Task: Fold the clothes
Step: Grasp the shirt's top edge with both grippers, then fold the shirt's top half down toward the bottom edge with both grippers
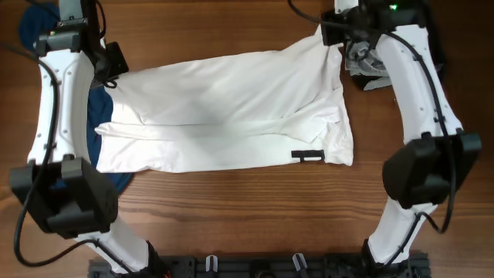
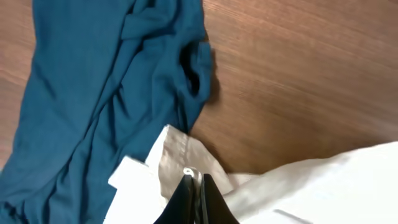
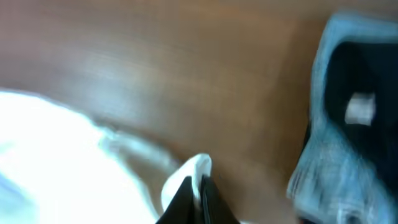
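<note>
A white garment (image 1: 231, 108) lies spread across the middle of the wooden table, folded lengthwise, with a black tag (image 1: 308, 156) near its front right corner. My left gripper (image 2: 194, 182) is shut on the white garment's far left corner (image 2: 174, 155), beside a teal garment (image 2: 93, 93). In the overhead view that gripper (image 1: 116, 76) sits at the cloth's far left. My right gripper (image 3: 198, 180) is shut on the white garment's far right corner (image 3: 196, 167), seen overhead (image 1: 330, 35) lifted well off the table.
The teal garment (image 1: 100, 116) lies partly under the white one at the left, with more blue cloth at the far left corner (image 1: 35, 23). A grey-blue and black garment (image 1: 363, 66) lies at the far right, also in the right wrist view (image 3: 348, 112).
</note>
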`<action>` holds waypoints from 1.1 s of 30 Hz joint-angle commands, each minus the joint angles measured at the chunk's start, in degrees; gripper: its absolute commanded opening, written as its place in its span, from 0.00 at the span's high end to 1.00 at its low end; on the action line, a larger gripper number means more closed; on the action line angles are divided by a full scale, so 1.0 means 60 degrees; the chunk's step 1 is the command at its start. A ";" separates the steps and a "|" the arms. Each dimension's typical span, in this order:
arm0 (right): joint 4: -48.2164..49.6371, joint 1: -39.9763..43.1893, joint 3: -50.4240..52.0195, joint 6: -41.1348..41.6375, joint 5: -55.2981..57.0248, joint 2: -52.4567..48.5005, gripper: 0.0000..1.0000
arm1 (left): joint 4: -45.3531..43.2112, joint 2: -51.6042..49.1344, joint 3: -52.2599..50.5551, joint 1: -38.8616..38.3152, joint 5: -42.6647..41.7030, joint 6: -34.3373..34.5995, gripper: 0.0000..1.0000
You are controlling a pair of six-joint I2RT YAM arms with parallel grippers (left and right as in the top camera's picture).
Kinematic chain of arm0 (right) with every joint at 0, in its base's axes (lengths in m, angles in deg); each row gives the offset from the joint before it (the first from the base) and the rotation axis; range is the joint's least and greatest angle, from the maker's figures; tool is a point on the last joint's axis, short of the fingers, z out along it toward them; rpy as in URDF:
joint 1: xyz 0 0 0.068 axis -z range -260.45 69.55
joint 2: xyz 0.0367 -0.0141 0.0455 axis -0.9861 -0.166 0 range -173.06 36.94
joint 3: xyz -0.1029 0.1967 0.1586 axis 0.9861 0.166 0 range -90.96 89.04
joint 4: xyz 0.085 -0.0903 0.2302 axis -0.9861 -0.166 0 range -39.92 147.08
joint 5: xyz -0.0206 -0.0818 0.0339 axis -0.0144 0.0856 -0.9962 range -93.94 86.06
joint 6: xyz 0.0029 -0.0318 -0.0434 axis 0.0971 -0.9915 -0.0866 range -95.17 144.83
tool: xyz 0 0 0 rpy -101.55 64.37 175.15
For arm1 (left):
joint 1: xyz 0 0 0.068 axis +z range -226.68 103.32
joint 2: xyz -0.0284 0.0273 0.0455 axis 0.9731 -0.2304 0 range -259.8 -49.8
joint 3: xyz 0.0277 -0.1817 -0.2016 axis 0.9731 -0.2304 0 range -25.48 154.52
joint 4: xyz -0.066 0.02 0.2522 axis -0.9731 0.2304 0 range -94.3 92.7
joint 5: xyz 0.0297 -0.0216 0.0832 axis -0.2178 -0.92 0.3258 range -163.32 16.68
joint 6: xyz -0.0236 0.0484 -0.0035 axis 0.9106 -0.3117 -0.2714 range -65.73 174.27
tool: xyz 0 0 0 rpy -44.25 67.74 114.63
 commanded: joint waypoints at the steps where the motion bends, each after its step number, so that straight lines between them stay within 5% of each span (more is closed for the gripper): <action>1: -0.1789 0.0087 -0.0036 -0.0018 -0.0186 0.0237 0.96 | 0.0790 0.0200 0.0007 0.0033 -0.0324 0.0117 0.96; 6: -0.4200 0.0612 0.0776 0.0936 -0.0193 0.0237 0.96 | 0.1985 0.0157 -0.0583 0.0382 -0.0328 0.0124 0.96; 12: -0.3198 0.1064 0.3472 0.1228 -0.0448 0.0233 0.92 | 0.2014 0.0157 -0.2135 0.1107 -0.0335 0.0127 0.96; 13: -0.2860 0.1064 0.3894 0.1224 -0.0561 0.0233 0.78 | 0.1953 0.0157 -0.2346 0.1129 -0.0335 0.0127 0.96; 14: -0.2634 0.1064 0.4248 0.1198 -0.0663 0.0237 0.54 | 0.1949 0.0157 -0.2550 0.1122 -0.0335 0.0127 0.96; 15: -0.2535 0.1064 0.4433 0.1198 -0.0663 0.0233 0.42 | 0.1949 0.0157 -0.2656 0.1122 -0.0335 0.0127 0.92; 17: -0.2415 0.1064 0.4666 0.1198 -0.0656 0.0233 0.22 | 0.1934 0.0157 -0.2973 0.1126 -0.0331 0.0124 0.62; 20: -0.1840 0.1067 0.4725 0.1202 -0.0656 0.0233 0.16 | 0.1800 0.0160 -0.3056 0.1126 -0.0331 0.0124 0.00; 22: -0.0929 0.1064 0.5297 0.1202 -0.0648 0.0233 0.16 | 0.1654 0.0160 -0.3056 0.1126 -0.0331 0.0127 0.00; 24: -0.0106 0.1067 0.6073 0.1290 -0.0375 0.0233 0.16 | 0.1443 0.0160 -0.3056 0.1126 -0.0335 0.0131 0.00; 26: 0.0452 0.1078 0.6583 0.1869 0.0273 0.0233 0.28 | 0.1260 0.0160 -0.3056 0.1126 -0.0335 0.0127 0.00; 30: 0.0681 0.1443 0.6535 0.2521 0.0423 0.0299 0.96 | 0.1075 0.0160 -0.3056 0.1126 -0.0860 0.0124 0.00; 33: 0.0317 0.2608 0.6335 0.2492 0.0339 0.0670 0.96 | 0.0729 0.0160 -0.3056 0.1122 -0.1741 0.0117 0.00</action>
